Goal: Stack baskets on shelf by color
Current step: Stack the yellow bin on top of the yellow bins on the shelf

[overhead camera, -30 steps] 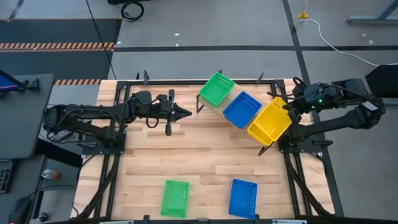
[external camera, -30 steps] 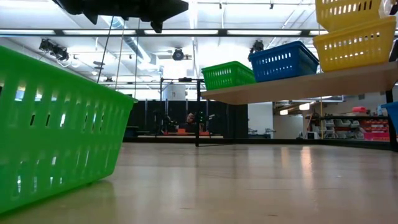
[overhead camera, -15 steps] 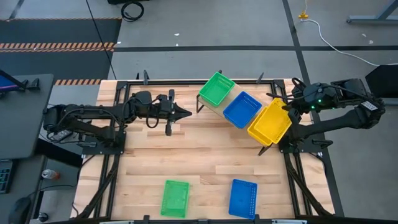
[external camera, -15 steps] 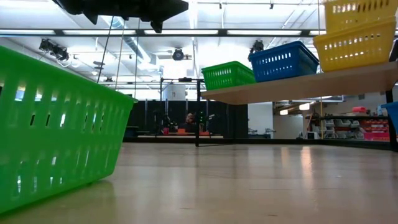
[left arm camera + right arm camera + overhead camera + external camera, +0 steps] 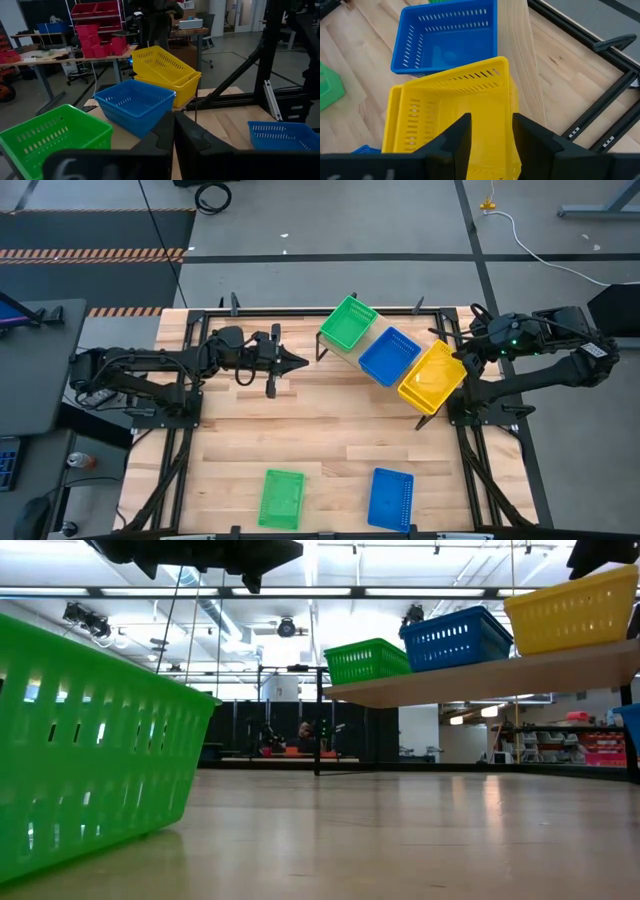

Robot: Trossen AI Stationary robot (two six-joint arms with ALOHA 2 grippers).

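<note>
Right hand [image 5: 487, 131]: poised over the yellow stack at the shelf's right end, its two dark fingers spread apart above the top basket's open interior; they grip nothing, and contact with the basket cannot be made out.
Left hand [image 5: 290, 362]: hangs over the far left part of the bench, pointed toward the shelf, fingers pressed together and holding nothing.
Yellow baskets [image 5: 433, 377]: nested one in another, resting at the right end of the shelf; the left wrist view shows the upper one [image 5: 162, 64] tilted inside the lower.
Blue basket on shelf [image 5: 389, 355]: sits mid-shelf, just beside the yellow stack.
Green basket on shelf [image 5: 348, 323]: occupies the left end, next to the blue one.
Shelf [image 5: 480, 675]: a light-wood board on thin black legs, set diagonally across the far right of the bench, its top level.
Bench [image 5: 330, 430]: pale wood planks in a black frame; a loose green basket [image 5: 281, 498] and a loose blue basket [image 5: 391, 498] lie near the front edge, well apart from the shelf.
Room: grey floor around the bench; in the left wrist view, red bins [image 5: 102, 27] on racks and tables stand behind the shelf.
</note>
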